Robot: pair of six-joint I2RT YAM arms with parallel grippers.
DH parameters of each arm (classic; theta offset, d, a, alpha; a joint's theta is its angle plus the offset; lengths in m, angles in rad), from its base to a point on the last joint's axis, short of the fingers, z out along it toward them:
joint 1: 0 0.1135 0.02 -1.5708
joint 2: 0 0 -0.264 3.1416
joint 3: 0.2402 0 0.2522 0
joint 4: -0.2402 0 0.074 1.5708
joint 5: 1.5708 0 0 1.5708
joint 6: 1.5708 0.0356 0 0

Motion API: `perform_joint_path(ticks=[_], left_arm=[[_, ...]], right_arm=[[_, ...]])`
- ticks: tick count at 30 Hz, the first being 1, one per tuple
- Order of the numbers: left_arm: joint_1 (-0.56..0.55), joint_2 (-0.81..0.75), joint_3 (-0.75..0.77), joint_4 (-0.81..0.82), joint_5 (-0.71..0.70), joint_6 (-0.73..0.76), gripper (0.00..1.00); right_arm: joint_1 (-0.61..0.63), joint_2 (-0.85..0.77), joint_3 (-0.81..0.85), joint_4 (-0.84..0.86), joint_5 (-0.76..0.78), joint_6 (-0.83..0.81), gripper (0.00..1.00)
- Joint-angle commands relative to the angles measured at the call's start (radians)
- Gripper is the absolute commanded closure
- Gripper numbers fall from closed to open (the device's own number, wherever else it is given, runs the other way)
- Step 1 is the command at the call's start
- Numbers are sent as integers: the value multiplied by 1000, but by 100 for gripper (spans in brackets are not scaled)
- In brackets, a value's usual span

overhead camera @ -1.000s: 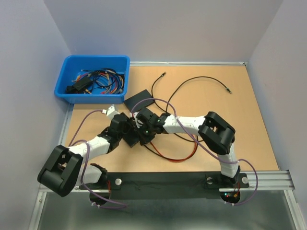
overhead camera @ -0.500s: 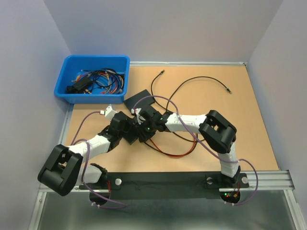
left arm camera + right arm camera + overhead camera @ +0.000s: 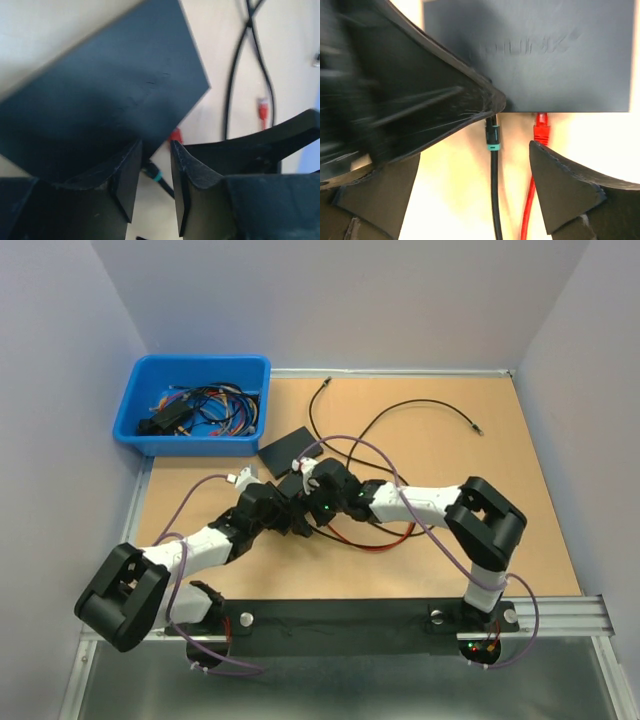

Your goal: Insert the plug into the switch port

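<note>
Status check, plug insertion. The switch (image 3: pixel 530 55) lies flat on the tabletop (image 3: pixel 500 490), left of centre in the top view, and both arms converge on its near edge. In the right wrist view the switch fills the upper part of the frame. Two plugs meet its lower edge: a black plug (image 3: pixel 492 137) with a teal collar at centre, and a red plug (image 3: pixel 541 129) just to its right. Both look pushed home against the port face. Whether either has latched cannot be told, because the ports themselves are hidden. The right pincer (image 3: pixel 474 152) is spread wide and holds nothing, its two fingers straddling both cables below the plugs. The left pincer (image 3: pixel 155 147) is narrow, only a slit between its fingers, and sits at the switch's lower corner. Nothing is visibly clamped, so my guess is that it braces the box. One of its fingers (image 3: pixel 415 95) crosses the left side of the right wrist view, blurred. Judgement: insertion appears essentially done. What is left is confirming the seating and backing both arms away without tugging the cables.
</note>
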Motion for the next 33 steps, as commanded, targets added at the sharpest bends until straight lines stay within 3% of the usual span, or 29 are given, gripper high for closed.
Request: perform_joint_path(ticks=[1, 9, 14, 17, 25, 33], left_arm=[[-57, 22, -42, -165, 158, 81, 56], [-57, 16, -44, -167, 157, 81, 56], [-57, -25, -42, -174, 149, 85, 56], [-56, -113, -25, -214, 118, 93, 56], [-47, -361, 105, -489, -63, 102, 52], [-24, -490, 251, -657, -188, 116, 51]], right_arm=[[-32, -141, 1, 283, 61, 85, 4], [-32, -263, -77, 265, 78, 119, 3], [-34, -262, -57, 192, 226, 107, 3], [-39, -277, -60, 167, 302, 122, 9], [-138, -372, -115, 165, 317, 225, 23], [-223, -242, -59, 124, 245, 343, 27]])
